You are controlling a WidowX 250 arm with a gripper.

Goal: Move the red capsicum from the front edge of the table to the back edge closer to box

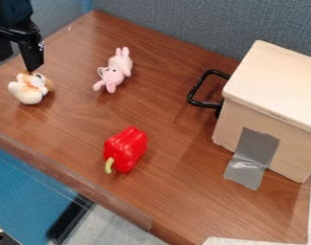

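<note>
Fingers (33,53) are parted and hold nothing, just beside the white toy (27,91), while the capsicum (127,147) lies near the table's (68,119) front edge, apart from the box (272,81), so it's likely pre-grasp, and next move calls for lining up over it and lowering.

The capsicum (127,148) is red, its stem (109,165) pale green.
</note>
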